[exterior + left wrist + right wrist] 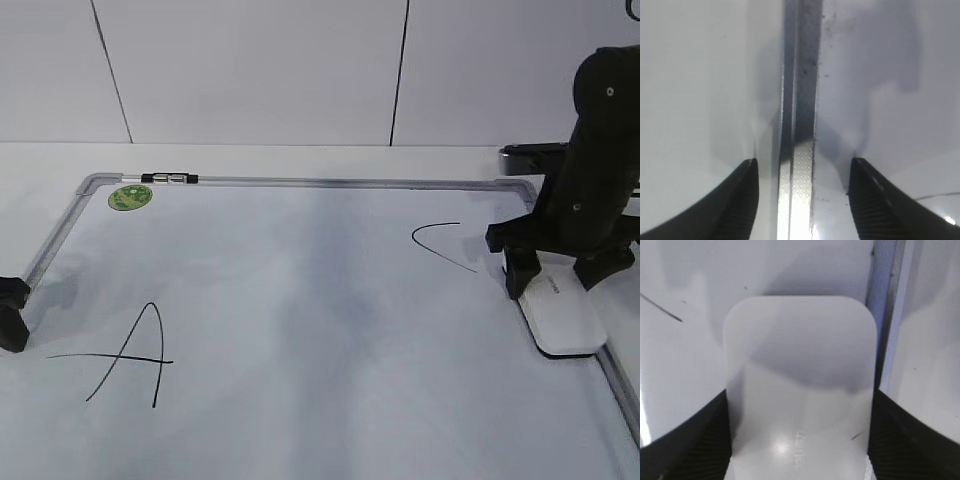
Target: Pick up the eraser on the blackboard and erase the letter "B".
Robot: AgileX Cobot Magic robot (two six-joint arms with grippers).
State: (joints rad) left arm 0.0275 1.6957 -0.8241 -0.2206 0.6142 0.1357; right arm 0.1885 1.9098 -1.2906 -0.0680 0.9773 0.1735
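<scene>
The blackboard [300, 290] is a white dry-erase board with a silver frame, lying flat. The eraser [565, 320] is a white oblong block that rests on the board by its right frame. My right gripper [557, 288] stands over its far end with a finger against each long side. In the right wrist view the eraser [800, 385] fills the gap between the right gripper's fingers [800, 445]. My left gripper [12, 315] is open and empty; in the left wrist view it [802, 200] straddles the board's left frame [800, 100]. No letter "B" shows; the board's middle has a grey smudge.
A large "A" [130, 355] is at the board's front left and a curved "C" [440, 240] at the back right, close to the eraser. A round green sticker [130, 196] and a small marker pen [170, 179] are at the back left corner.
</scene>
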